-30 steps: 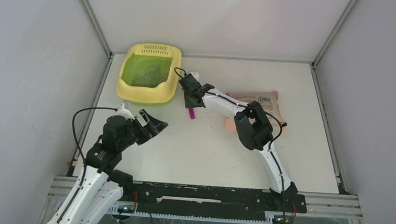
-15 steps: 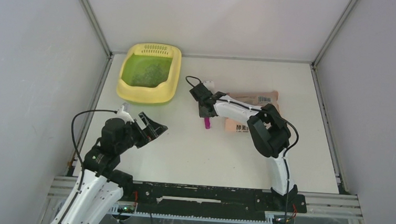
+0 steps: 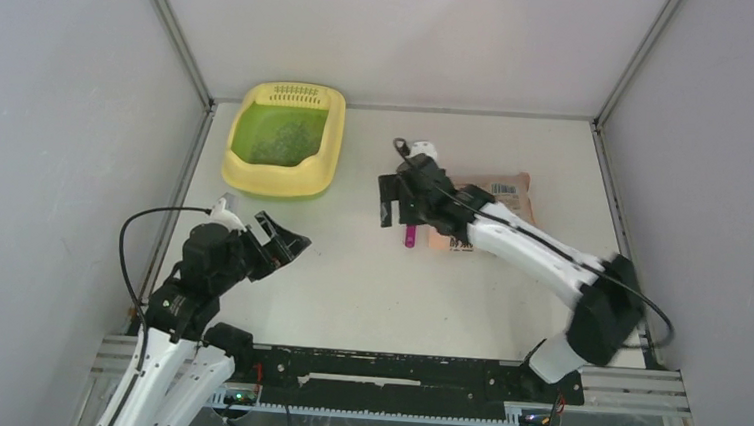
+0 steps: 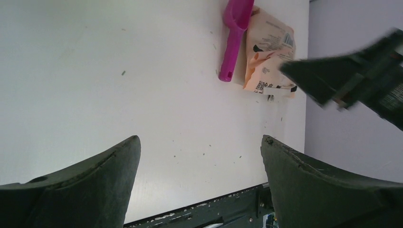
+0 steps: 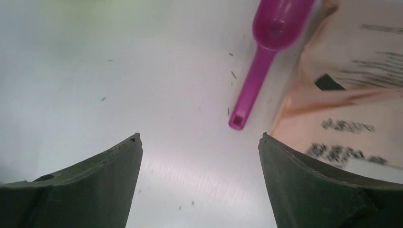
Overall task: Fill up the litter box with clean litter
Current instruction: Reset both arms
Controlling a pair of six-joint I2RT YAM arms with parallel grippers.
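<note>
From above, the litter box (image 3: 280, 181) sits at the far left of the table (image 3: 368, 283). Its slotted grille is at the far end, and the clean litter (image 3: 280, 136) lies as a speckled layer on its green floor. The left hand (image 3: 289, 239) hangs well above the near-left part of the table, well apart from the box, with its fingers spread and nothing in them. The right hand (image 3: 401, 205) reaches to mid-table, right of the box. A magenta scoop (image 3: 409, 237) shows just beneath it, and a peach bag (image 3: 494, 196) lies flat beside it. In the left wrist view, the left hand (image 4: 199, 138) has both fingers wide apart over bare table. The scoop (image 4: 233, 42) and bag (image 4: 266, 52) lie side by side farther off, and a blurred black part of the other arm crosses at the right. In the right wrist view, the right hand (image 5: 199, 136) is fully spread and grips nothing. The scoop (image 5: 259, 71) lies on the table ahead of the fingertips, bowl pointing away, just beside the bag (image 5: 351, 71), and a few stray granules (image 5: 233, 73) dot the surface.
</note>
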